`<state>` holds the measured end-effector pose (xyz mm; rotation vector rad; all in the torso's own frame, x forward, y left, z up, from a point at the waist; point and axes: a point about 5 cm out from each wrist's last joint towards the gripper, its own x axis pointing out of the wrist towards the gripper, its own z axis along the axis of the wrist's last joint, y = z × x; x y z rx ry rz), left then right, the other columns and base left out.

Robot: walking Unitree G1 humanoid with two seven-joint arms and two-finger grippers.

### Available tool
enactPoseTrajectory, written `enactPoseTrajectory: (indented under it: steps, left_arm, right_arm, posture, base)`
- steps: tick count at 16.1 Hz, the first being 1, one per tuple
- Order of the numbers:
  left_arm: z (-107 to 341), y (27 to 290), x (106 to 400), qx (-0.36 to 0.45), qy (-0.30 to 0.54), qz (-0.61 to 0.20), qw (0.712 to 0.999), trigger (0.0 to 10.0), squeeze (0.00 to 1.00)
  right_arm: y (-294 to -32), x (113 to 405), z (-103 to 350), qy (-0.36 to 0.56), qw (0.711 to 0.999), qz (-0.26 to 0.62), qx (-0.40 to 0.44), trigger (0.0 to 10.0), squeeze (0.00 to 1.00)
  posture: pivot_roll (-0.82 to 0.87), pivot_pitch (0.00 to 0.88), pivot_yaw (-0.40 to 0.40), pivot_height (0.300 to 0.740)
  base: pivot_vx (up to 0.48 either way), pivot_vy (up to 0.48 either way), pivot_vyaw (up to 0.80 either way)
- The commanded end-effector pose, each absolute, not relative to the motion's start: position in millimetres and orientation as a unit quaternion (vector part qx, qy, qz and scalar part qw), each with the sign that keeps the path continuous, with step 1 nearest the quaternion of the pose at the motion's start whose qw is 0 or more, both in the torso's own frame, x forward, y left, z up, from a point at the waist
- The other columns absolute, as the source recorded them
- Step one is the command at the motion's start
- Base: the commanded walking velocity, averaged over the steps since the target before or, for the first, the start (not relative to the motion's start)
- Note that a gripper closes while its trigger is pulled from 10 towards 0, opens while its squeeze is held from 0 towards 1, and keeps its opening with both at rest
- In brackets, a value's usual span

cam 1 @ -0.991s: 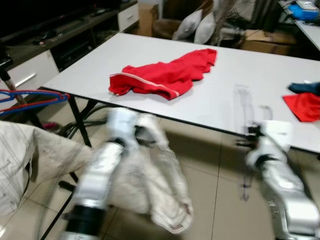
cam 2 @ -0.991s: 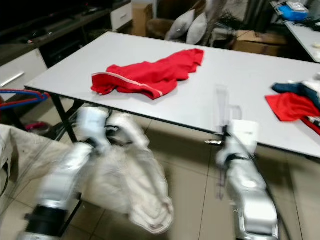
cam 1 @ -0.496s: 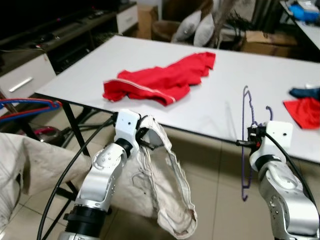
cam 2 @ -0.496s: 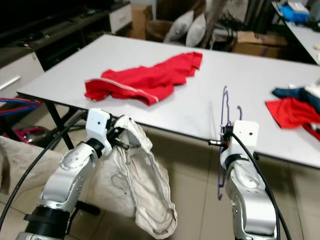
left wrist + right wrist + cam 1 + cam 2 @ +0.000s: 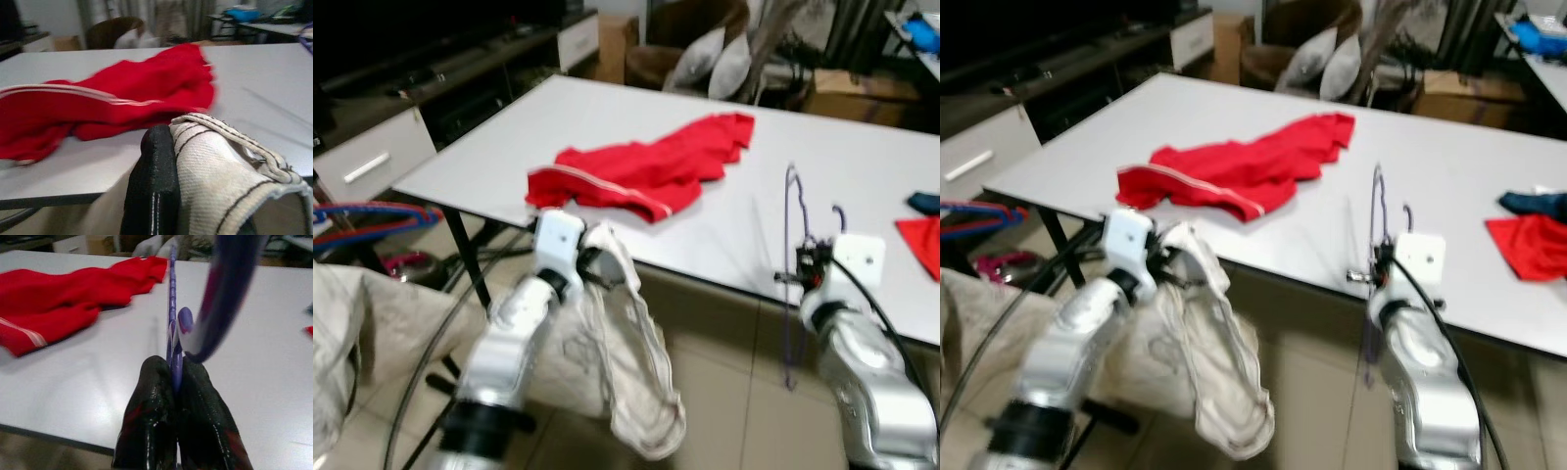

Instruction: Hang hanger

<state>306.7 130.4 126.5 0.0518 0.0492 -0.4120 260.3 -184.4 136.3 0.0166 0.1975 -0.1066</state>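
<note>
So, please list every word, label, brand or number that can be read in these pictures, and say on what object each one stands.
None can be read.
Red garment on the white table: a pale stripe, no print.
Beige garment in the left gripper: seams, no label visible.
Purple hanger in the right gripper: no marking.
Cardboard box behind the table: too blurred to tell.

Both eye views look forward and down from head height across the near edge of the white tabletop (image 5: pixel 862 147), taking in both silver arms below and the tiled floor (image 5: pixel 724 392); they share the same scene, slightly offset sideways. The left wrist view sits close behind the left tool (image 5: pixel 161 191), level with the tabletop edge, facing the red garment (image 5: pixel 122 93). The right wrist view looks along the right tool (image 5: pixel 175 396) across the same surface toward that garment.
</note>
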Motion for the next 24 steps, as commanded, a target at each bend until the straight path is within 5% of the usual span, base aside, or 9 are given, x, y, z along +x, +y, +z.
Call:
enactPoseTrajectory:
  steps: [1,7,13,24]
  left_arm:
    - [145.6,123.2,312.3,0.011,-0.014,-0.213,0.977,10.0,0.0]
    - [210.8,88.2,357.8,-0.066,-0.098,-0.256,0.96,10.0,0.0]
    - [377.7,87.9,397.6,-0.076,-0.284,-0.233,0.927,10.0,0.0]
    - [400.8,92.8,401.4,-0.088,-0.317,-0.237,0.914,10.0,0.0]
  right_arm:
    - [-188.8,260.1,138.8,0.094,0.994,-0.058,0.004,10.0,0.0]
    - [-191.0,263.8,142.1,0.087,0.994,-0.063,0.003,10.0,0.0]
    - [-193.0,262.3,143.6,0.081,0.994,-0.076,0.006,10.0,0.0]
    - [-190.1,263.2,143.1,0.081,0.994,-0.074,0.008,10.0,0.0]
  posture:
    - [0.01,0.0,0.005,0.74]
    - [0.01,0.0,0.003,0.74]
    - [-0.01,0.0,0.035,0.74]
    - [-0.01,0.0,0.028,0.74]
  base:
    - [0.315,0.0,-0.8]
    - [0.316,0.0,-0.13]
    - [0.304,0.0,0.0]
    - [0.304,0.0,0.0]
